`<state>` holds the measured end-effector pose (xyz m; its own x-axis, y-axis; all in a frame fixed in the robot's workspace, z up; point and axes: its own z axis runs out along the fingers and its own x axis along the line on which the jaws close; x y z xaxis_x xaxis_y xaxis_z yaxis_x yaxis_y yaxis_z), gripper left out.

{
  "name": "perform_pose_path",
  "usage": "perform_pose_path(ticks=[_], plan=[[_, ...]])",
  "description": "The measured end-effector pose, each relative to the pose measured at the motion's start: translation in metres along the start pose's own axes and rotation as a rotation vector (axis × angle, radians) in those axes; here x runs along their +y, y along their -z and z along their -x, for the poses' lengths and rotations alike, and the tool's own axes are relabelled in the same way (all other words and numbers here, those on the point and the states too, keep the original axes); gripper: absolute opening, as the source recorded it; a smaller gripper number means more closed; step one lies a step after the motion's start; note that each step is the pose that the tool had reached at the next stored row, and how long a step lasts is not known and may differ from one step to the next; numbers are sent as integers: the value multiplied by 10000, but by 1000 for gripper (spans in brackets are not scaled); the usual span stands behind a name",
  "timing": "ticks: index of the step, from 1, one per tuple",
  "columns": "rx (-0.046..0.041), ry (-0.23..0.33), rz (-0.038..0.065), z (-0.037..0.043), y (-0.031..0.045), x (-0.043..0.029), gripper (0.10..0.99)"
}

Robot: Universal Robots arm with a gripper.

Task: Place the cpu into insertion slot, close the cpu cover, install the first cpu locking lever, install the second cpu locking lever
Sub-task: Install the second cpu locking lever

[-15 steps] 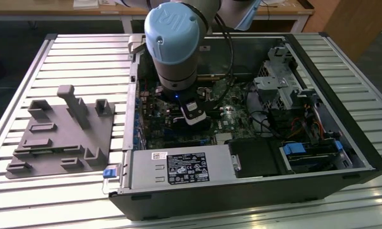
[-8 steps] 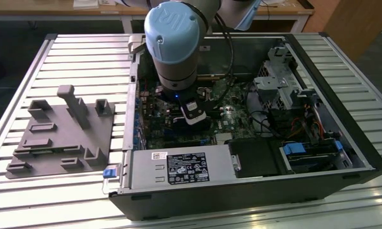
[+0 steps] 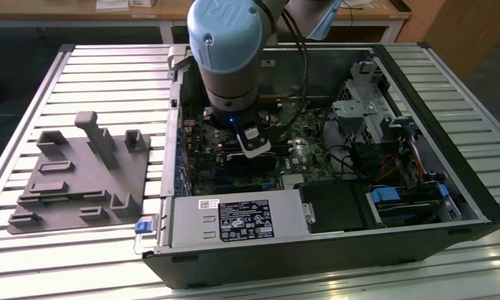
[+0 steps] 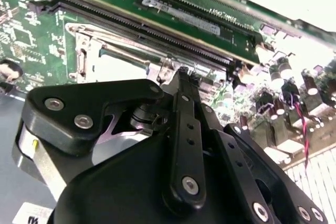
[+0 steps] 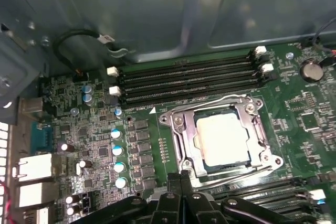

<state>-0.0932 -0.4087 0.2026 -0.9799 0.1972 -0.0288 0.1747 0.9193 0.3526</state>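
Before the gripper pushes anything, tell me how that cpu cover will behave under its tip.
The cpu cover is a thin metal frame lying over the cpu, so it probably flexes slightly. Its shiny surface looks slippery; the gripper tip at its edge may skid off. It probably swings rather than slides.

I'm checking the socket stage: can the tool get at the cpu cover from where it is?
Probably yes. In the first wrist view the tool sits right at the edge of the cpu cover, which lies closed around the cpu. Nothing stands between them; the memory slots lie on both the far and near sides.
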Motion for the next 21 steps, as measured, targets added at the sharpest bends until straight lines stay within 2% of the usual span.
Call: perform_pose_path(ticks=[14,16,17,20,21], plan=[[-72,25,-315,9,236,89,106],[-99,33,-433,10,263,101,106],[-117,41,-534,11,271,104,106],[-192,73,-942,11,278,109,106],[-203,75,-995,14,278,109,106]])
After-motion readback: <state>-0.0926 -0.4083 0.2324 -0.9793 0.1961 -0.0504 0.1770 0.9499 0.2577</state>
